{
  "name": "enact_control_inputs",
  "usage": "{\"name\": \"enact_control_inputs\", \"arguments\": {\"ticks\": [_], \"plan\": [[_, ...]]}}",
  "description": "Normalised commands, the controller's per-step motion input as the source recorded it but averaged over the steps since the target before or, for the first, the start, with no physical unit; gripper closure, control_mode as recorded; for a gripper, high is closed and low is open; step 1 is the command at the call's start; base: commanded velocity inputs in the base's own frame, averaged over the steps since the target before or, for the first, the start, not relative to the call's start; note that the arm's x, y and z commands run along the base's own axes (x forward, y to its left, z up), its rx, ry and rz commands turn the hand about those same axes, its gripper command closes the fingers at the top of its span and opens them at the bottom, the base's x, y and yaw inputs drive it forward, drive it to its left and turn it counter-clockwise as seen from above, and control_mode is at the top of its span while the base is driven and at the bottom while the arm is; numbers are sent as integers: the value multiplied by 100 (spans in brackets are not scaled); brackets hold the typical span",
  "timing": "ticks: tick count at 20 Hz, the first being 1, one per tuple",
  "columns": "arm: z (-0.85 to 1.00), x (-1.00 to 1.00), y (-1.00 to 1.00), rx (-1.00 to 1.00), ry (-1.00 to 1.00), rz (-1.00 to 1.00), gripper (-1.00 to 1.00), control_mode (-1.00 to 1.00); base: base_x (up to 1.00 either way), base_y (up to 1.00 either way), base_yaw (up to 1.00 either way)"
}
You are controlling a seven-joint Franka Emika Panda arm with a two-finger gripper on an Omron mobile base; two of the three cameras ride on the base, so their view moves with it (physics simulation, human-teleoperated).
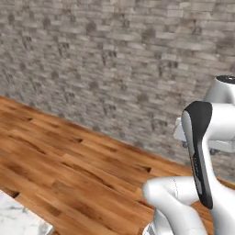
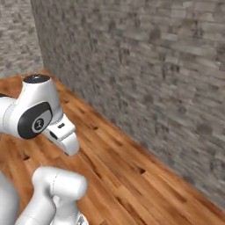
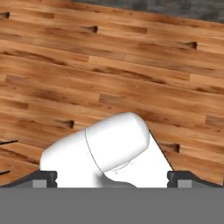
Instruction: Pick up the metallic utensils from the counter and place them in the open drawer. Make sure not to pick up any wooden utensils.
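Metallic utensils, judged light, stiff and slippery, want gripping mid-handle; the end effector (image 3: pixel 112 178) stands spread wide above wood floor (image 3: pixel 109 74).

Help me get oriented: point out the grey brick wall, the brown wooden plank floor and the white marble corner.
grey brick wall (image 1: pixel 114 59), left base view, mid-face.
brown wooden plank floor (image 3: pixel 109 78), hand view, bare planks.
white marble corner (image 1: pixel 18 220), left base view, top surface.

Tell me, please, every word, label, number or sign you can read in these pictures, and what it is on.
None: no readable text anywhere.
The brick wall and wooden floor carry no writing.
The marble counter corner is unmarked.
A small round mark on the arm's dark joint cap is too blurred to read.
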Motion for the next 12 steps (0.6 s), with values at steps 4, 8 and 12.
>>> {"name": "enact_control_inputs", "arguments": {"ticks": [4,8,12], "plan": [[0,0,0,0,0,0,-100,100,100,-12,61],[0,0,0,0,0,0,-100,100,100,-14,59],[0,0,0,0,0,0,-100,100,100,-17,58]]}}
